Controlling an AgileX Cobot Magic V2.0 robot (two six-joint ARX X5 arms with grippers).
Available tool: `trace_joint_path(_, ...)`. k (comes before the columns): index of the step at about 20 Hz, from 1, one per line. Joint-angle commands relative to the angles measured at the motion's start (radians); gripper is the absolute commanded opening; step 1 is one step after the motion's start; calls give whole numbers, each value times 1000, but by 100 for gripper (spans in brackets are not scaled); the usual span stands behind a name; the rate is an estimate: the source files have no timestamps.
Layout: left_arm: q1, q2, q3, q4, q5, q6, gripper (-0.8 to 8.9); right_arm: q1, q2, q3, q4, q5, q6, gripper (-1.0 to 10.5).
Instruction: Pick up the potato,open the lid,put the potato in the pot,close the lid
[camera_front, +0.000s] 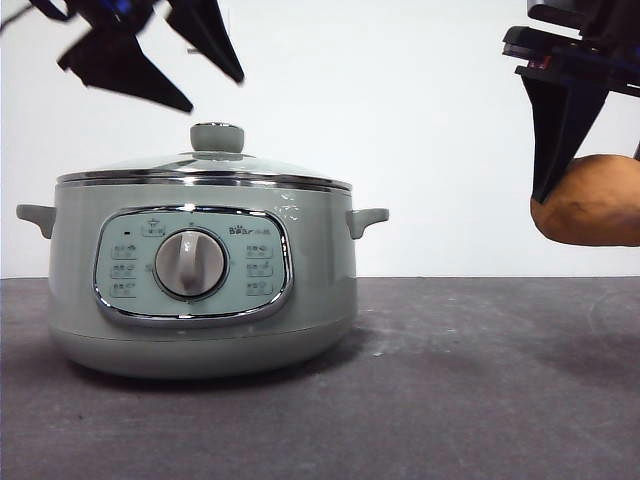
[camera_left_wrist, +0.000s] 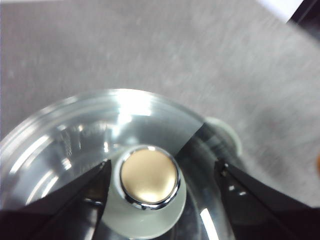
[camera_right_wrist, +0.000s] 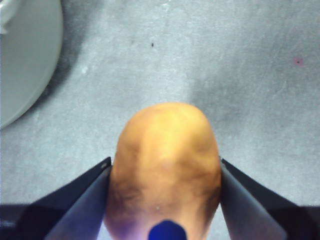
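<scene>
Over on the right side of the front view, the right gripper (camera_front: 575, 185) is hanging in the air with the potato (camera_front: 592, 213) pinched between its jaws, well above the table (camera_front: 450, 390) and well off to the side of the pot (camera_front: 205, 275). From the right wrist cam you can see both black jaws pressed against the potato's (camera_right_wrist: 165, 165) flanks, with grey tabletop below it and a pale green curve of the pot (camera_right_wrist: 25, 65) at one corner.

At the other side, the left gripper (camera_front: 190, 85) hovers just above the lid (camera_front: 200, 165), which is sitting shut on the pot. Its jaws are spread wide and not touching anything. The left wrist cam looks straight down on the knob (camera_left_wrist: 149, 176), which sits between the two jaw tips with a gap on each side. The glass lid (camera_left_wrist: 75, 145) fills most of that view, a bit blurry, and one side handle (camera_left_wrist: 227, 132) pokes out past the rim.

Pot faces the camera, dial (camera_front: 190, 264) in the middle of the panel.
</scene>
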Motion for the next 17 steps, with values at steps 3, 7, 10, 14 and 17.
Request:
trace_joint_path(3,-37,66,1,11,-68,48,350,0,0,1,0,2,-11,1)
trace_joint_path(7,-50,98,1,11,-125,61,343,0,0,1,0,2,-17,1)
trace_joint_path(10,-50,98,1,12,-126,76,112,0,0,1,0,2,-17,1)
trace_joint_path(14,-50,98,1,14,-126,99,-8,0,0,1,0,2,-17,1)
trace_joint_path(17,-50,97,3,26,-126,99,-8,0,-1,1,0,0,-17,1)
